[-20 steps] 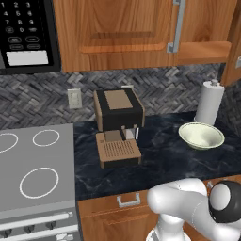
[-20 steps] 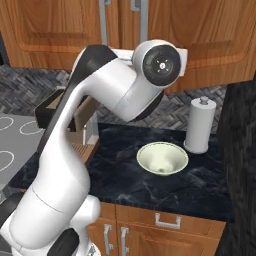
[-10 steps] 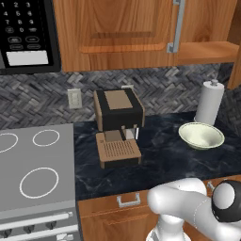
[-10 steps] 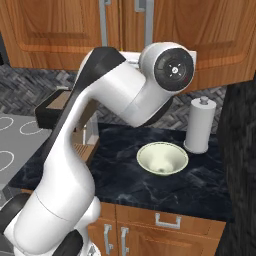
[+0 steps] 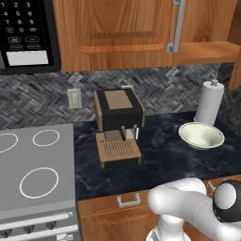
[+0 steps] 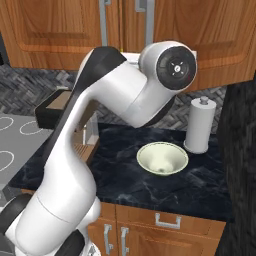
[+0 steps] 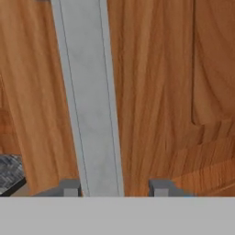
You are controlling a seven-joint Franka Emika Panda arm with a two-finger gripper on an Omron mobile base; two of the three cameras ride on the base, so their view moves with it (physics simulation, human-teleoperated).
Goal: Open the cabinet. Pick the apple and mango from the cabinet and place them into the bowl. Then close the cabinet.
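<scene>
The cabinet [image 6: 60, 25] hangs above the counter, and its right door looks partly open in the right base view. Its wood door [image 7: 156, 92] is close in front of the hand. A vertical grey bar handle [image 7: 89, 101] runs between the finger tips of my gripper [image 7: 114, 187]. The gripper is open: the handle sits next to the left tip, with a gap to the right one. The other door's handle [image 5: 175, 26] appears in the left base view. The cream bowl [image 5: 201, 135] [image 6: 162, 159] stands empty on the dark counter. Apple and mango are hidden.
A white paper towel roll [image 5: 209, 102] [image 6: 198, 125] stands just behind the bowl. A coffee machine [image 5: 117, 127] sits mid-counter, left of it a stove [image 5: 33, 174], and a microwave [image 5: 26, 33] hangs above the stove. A drawer with a small handle [image 5: 128, 200] lies under the counter.
The arm's upper joint has shifted a little to the right in both base views. Nothing on the counter has moved.
</scene>
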